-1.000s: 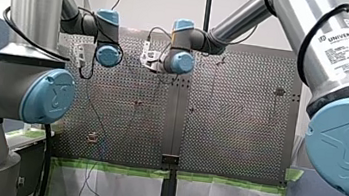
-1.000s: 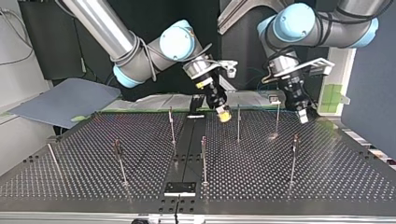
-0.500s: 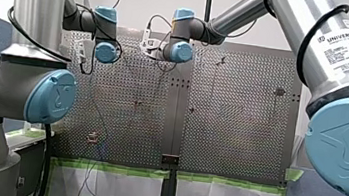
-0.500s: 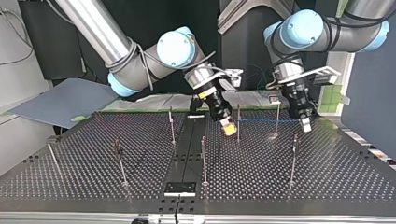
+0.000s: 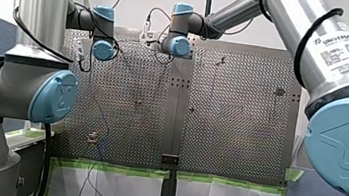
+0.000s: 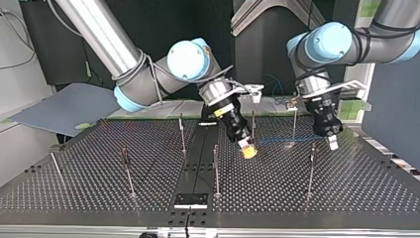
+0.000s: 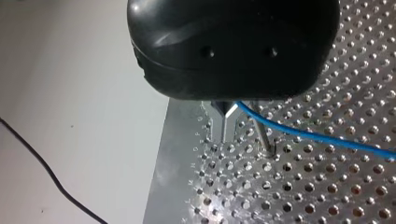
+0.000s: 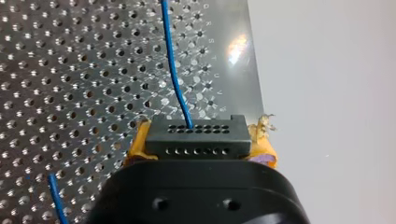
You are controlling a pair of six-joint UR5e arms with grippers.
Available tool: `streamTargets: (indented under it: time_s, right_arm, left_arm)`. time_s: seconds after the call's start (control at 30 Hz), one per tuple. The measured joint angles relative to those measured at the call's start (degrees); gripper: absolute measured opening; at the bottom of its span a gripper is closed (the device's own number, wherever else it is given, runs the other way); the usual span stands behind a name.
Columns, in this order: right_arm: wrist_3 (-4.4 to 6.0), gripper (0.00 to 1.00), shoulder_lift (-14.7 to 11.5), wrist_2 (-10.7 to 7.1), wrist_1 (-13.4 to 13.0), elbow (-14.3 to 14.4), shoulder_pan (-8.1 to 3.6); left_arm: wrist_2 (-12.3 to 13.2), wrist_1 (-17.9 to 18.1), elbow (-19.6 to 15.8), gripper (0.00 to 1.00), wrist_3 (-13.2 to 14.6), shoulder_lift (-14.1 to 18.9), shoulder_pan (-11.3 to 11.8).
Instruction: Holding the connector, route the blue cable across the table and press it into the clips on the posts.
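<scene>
My right tool [image 6: 247, 150] is clamped on the black connector [image 8: 196, 138], whose two rows of small holes face away from the wrist, with the yellow pads [image 8: 262, 148] pressing on its two ends. The blue cable [image 8: 173, 70] leaves the connector's upper row of holes and runs straight ahead of the tool over the perforated counter [image 6: 99, 188]. A second short stretch of blue shows low beside the tool's body. From across the counter, the cable runs almost level from the right tool's tip to my left tool [image 6: 333, 144], passing a thin post [image 6: 294, 124] that stands between the two tools. Whether it touches that post cannot be told. Another post [image 6: 253, 129] stands just beside the right tool, close to its wrist. My left tool's metal fingers [image 7: 224, 123] are drawn together on the cable, which comes out from between them and trails off to one side above the holes. A slim pin [image 7: 262, 136] is seated in a hole right next to those fingertips, under the cable. Both tools hang tilted, tips low over the counter.
</scene>
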Motion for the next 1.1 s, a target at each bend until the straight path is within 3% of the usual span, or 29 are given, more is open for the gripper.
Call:
streamTargets:
  time_s: [0.77, 1.1]
  right_arm:
    - [-0.42, 0.00, 4.66, 0.08, -0.21, -1.71, -0.15]
    - [-0.48, 0.00, 6.57, -0.17, -0.02, -4.98, -0.16]
  left_arm:
    - [5.87, 2.40, 3.18, 0.00, -3.14, -4.12, 4.88]
    - [9.41, 3.38, 5.77, 0.00, -5.80, -4.90, 6.93]
